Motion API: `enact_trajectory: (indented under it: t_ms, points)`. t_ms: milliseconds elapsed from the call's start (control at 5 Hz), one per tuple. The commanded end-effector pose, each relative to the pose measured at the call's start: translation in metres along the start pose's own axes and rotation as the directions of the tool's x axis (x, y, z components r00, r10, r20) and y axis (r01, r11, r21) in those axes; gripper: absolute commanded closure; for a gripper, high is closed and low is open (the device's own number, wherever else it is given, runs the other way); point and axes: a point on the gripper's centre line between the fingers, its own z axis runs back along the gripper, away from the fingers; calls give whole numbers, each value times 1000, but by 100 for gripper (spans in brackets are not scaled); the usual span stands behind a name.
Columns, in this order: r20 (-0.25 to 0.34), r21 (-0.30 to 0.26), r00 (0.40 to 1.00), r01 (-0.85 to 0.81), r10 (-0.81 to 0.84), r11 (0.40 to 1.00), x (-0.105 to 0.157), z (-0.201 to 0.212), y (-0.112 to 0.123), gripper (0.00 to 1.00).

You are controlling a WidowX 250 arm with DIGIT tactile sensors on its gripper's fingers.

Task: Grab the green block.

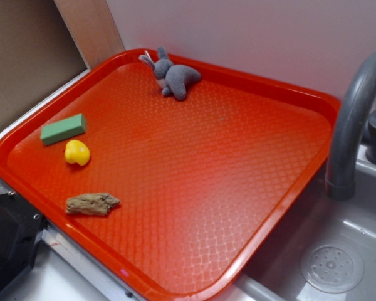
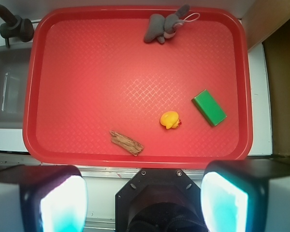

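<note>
Gripper (image 2: 144, 203), fingers spread wide and empty, poised high above the red tray (image 2: 135, 159) for an overview; green block (image 2: 209, 107) lies flat near the tray's right edge, just beside the yellow toy (image 2: 170, 120), unobstructed for descent

I log on the red tray (image 2: 135, 13): grey plush toy (image 2: 160, 26) at 12 o'clock, yellow toy (image 2: 170, 120) at 4, brown wood piece (image 2: 126, 142) at 6; grey faucet (image 1: 351, 119) beside it.
</note>
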Motion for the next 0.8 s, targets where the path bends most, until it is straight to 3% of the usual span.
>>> enact_trajectory:
  t_ms: [0,200,400,600]
  points:
    - [0,0,1000,0,0,1000,0,0,0,0]
    - [67,24,965,251,-252,968,8,-30,22,0]
    - [82,-39,890,452,-448,891,20,-59,53,0]
    - [68,-5,871,488,-486,873,38,-90,97,0]
